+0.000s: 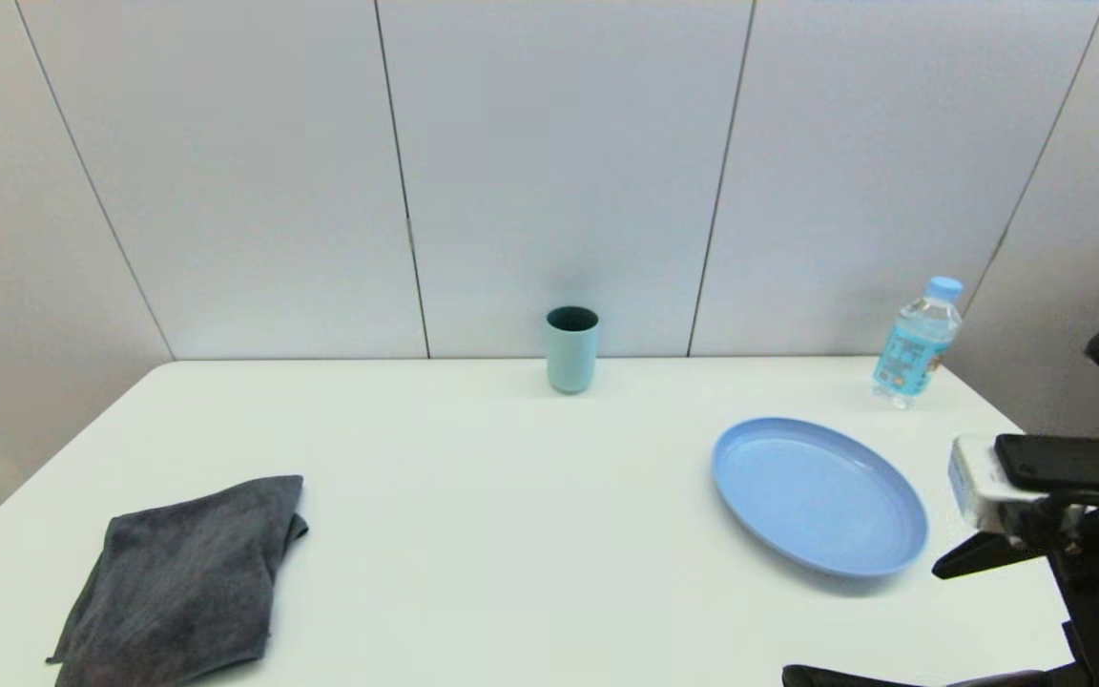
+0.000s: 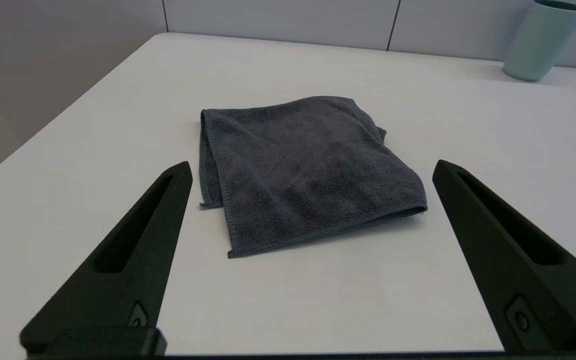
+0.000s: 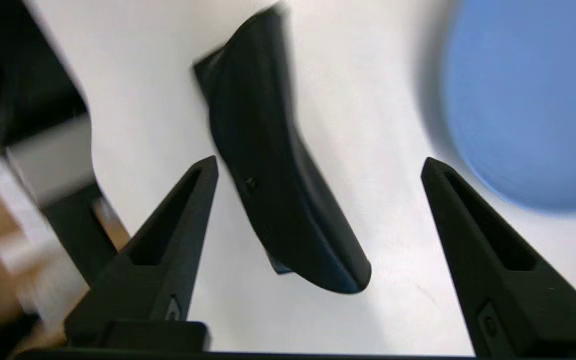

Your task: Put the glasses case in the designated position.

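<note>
- The glasses case [image 3: 278, 165] lies flat on the white bench [image 1: 511, 496] at its near edge, just beside the blue plate [image 1: 819, 496] on the plate's near side. In the head view only a dark sliver of it shows at the lower border.
- The right hand [image 3: 318, 170] hangs above the case with its two black fingers spread wide, one on each side of the case's long body; nothing is pinched and no contact shows.
- Handling judgement: the case looks light and fairly stiff, with a matte, leather-like skin that should give the pads fair grip. Its wedge section tapers, so a pinch across the sloped faces could squeeze it out of the fingers.
- Recommended hold: across the narrow width near mid-length, fingers square to the long axis, so the case hangs level.
- The left hand [image 2: 313, 175] is parked low over the bench, fingers spread, facing the folded dark grey cloth [image 1: 187, 582], well apart from the plate.
- Beyond the plate, a teal cup [image 1: 571, 349] and a water bottle [image 1: 917, 343] stand at the bench's far edge.
- No marked target position shows.
</note>
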`<action>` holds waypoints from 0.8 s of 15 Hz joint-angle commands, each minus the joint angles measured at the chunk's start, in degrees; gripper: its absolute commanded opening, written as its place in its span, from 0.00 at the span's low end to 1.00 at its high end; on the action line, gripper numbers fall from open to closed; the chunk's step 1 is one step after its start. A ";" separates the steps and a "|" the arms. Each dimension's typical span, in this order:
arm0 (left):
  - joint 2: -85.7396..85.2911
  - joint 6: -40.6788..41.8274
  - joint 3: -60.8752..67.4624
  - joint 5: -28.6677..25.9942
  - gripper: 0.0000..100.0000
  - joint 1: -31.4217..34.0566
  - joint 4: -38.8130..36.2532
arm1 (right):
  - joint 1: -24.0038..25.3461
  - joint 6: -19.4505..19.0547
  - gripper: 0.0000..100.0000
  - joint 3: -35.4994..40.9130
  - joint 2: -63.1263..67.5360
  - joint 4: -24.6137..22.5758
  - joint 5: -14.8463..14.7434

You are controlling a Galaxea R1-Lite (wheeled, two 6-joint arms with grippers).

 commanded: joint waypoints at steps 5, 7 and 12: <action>0.07 -0.04 0.00 0.03 1.00 0.08 0.12 | -2.76 40.64 1.00 9.97 -22.83 -16.57 -25.80; 0.07 -0.04 0.00 0.03 1.00 0.08 0.12 | -5.49 41.52 1.00 14.89 -30.39 -22.63 -31.34; 0.07 -0.04 0.00 0.03 1.00 0.00 0.12 | -8.92 42.14 1.00 29.65 -47.62 -46.28 -32.13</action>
